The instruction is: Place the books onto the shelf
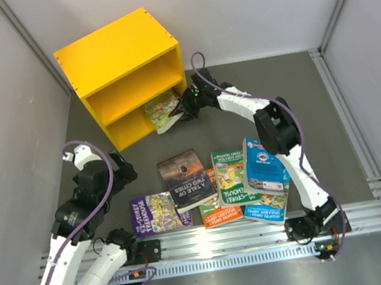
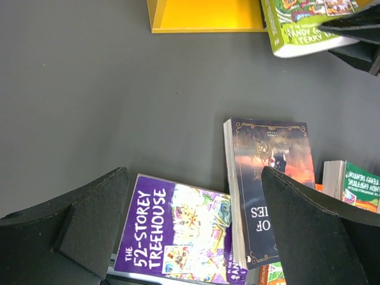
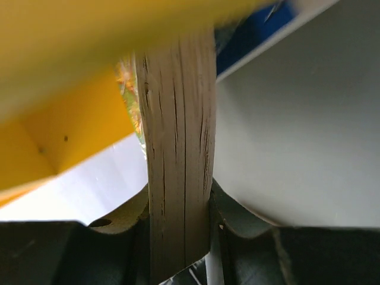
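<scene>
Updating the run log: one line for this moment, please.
right gripper: shut on green book at shelf, lower bay | left gripper: open, near purple book

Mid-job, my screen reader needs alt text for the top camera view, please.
The right tool, shut on a green book, holds it at the mouth of the lower compartment of the yellow shelf. The other books lie flat in a cluster near the arm bases, and the left tool hangs open beside them.
</scene>
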`<state>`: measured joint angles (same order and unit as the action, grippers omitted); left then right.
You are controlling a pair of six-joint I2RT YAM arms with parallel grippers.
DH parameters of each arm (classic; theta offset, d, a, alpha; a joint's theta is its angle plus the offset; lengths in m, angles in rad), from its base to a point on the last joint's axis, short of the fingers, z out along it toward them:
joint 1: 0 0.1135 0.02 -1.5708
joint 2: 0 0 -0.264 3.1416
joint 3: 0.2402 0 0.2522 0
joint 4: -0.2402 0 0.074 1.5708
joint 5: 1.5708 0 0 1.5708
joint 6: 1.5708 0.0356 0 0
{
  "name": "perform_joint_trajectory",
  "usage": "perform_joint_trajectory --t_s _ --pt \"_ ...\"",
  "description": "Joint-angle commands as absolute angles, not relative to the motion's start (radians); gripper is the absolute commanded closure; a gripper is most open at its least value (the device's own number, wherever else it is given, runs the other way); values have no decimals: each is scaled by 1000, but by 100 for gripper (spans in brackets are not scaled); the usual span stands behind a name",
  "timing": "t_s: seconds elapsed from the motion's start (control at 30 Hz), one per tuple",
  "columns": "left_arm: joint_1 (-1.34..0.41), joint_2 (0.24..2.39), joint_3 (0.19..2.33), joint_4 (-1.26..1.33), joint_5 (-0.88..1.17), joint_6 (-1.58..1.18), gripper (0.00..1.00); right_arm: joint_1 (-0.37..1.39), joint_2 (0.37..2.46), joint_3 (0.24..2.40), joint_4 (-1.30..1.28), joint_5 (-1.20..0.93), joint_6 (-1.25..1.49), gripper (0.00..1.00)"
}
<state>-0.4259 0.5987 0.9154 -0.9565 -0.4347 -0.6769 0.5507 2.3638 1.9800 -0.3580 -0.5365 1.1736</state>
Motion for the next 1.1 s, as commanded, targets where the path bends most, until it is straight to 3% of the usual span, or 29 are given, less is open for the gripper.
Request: perform_joint_trajectory --t_s 0.0,0.07,0.1,0.17,0.2,0.23,0.4,0.7,0.93,0.97,1.0,1.07 --pt "-423 603 896 -897 -425 -661 1 514 2425 2063 -258 -514 1265 93" --pt "-423 598 885 -890 -423 -661 1 502 2439 2057 -236 -505 1316 86" --pt "-423 598 882 -887 -423 -661 1 497 2442 2049 -201 -505 1336 72" --pt "-423 600 871 -879 -417 -660 1 489 2439 2033 -169 -500 1380 56" --pt "-423 601 867 -876 -416 -661 1 486 2441 2034 -157 -500 1385 40" --pt "-422 601 861 -871 -414 -661 1 485 2439 2034 -155 -499 1390 36" --pt "-423 617 865 -854 -416 -647 1 477 2369 1945 -134 -518 1378 20" --pt "-422 634 859 -838 -420 -640 1 474 2189 1703 -124 -574 1298 7" --pt "-422 623 868 -844 -433 -643 1 502 2083 1606 -117 -583 1227 11" --pt "-422 623 870 -845 -433 -643 1 512 2080 1602 -107 -584 1226 17" --pt "-422 623 871 -850 -434 -644 1 517 2082 1603 -95 -587 1226 35" --pt "-422 626 880 -856 -436 -646 1 535 2094 1606 -91 -586 1230 57"
